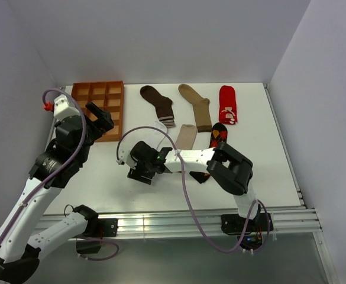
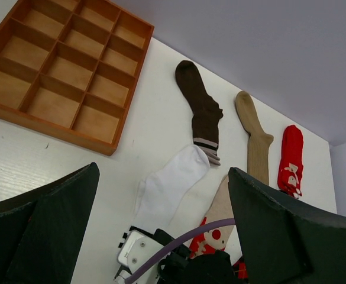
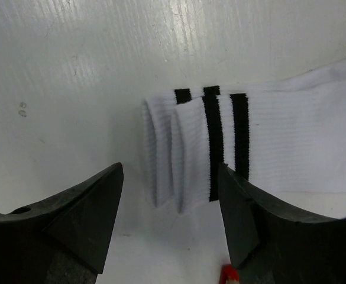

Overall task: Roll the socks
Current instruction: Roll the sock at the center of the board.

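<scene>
The white black-striped sock (image 3: pixel 279 148) lies flat, its cuff end bunched into folds. My right gripper (image 3: pixel 170 171) is open just above that cuff, one finger on each side; in the top view it (image 1: pixel 140 167) hides the cuff of this sock (image 1: pixel 159 131). My left gripper (image 1: pixel 100 121) is open and empty, raised beside the tray, looking down on the white sock (image 2: pixel 170 186). The dark brown sock (image 1: pixel 158 103), tan sock (image 1: pixel 197 106) and red sock (image 1: pixel 227 105) lie flat at the back, the beige red-toed sock (image 1: pixel 186 136) and black-orange argyle sock (image 1: pixel 218 135) nearer the middle.
The orange-brown gridded tray (image 1: pixel 99 89) stands at the back left, its compartments empty (image 2: pixel 60 71). The right arm and its purple cable (image 1: pixel 184 177) stretch across the table's middle. White walls close the back and sides.
</scene>
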`<state>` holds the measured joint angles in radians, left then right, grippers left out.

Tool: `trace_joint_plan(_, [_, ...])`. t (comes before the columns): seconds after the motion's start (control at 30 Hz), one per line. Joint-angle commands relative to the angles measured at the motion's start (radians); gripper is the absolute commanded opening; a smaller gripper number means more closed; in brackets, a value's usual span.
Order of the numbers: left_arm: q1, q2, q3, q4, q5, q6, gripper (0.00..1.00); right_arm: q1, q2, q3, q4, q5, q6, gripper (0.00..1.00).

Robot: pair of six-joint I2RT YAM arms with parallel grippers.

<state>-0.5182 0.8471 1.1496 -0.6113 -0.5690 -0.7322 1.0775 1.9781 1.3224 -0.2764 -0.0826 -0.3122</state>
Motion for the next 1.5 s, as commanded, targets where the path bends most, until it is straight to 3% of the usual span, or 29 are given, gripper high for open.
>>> trace_joint_plan(0.0, [0.004,0.003,-0.007,0.048,0.020,0.027,0.97,0.018,0.002,0.001,0.063,0.037,0.013,0.72])
trace_joint_plan(0.2, [0.006,0.018,-0.033,0.073,0.032,0.028,0.97,0.019,0.033,-0.005,0.075,0.081,0.035,0.60])
trace_joint_plan(0.4, [0.006,0.023,-0.085,0.119,0.047,0.014,0.97,0.012,0.047,-0.008,0.072,0.081,0.032,0.36])
trace_joint_plan(0.53, [0.006,0.017,-0.125,0.156,0.058,0.007,0.97,-0.020,0.028,-0.002,0.026,-0.026,0.030,0.28])
trace_joint_plan(0.8, [0.004,0.003,-0.301,0.304,0.130,-0.022,0.92,-0.227,0.010,0.093,-0.217,-0.414,-0.004,0.24])
trace_joint_plan(1.0, [0.006,-0.026,-0.461,0.455,0.202,-0.044,0.82,-0.329,0.083,0.207,-0.429,-0.668,-0.070,0.24])
trace_joint_plan(1.13, [0.004,-0.017,-0.560,0.564,0.280,-0.032,0.73,-0.369,0.183,0.299,-0.564,-0.732,-0.120,0.23])
trace_joint_plan(1.47, [-0.043,0.081,-0.812,0.852,0.405,0.013,0.68,-0.366,0.343,0.475,-0.751,-0.801,-0.153,0.23])
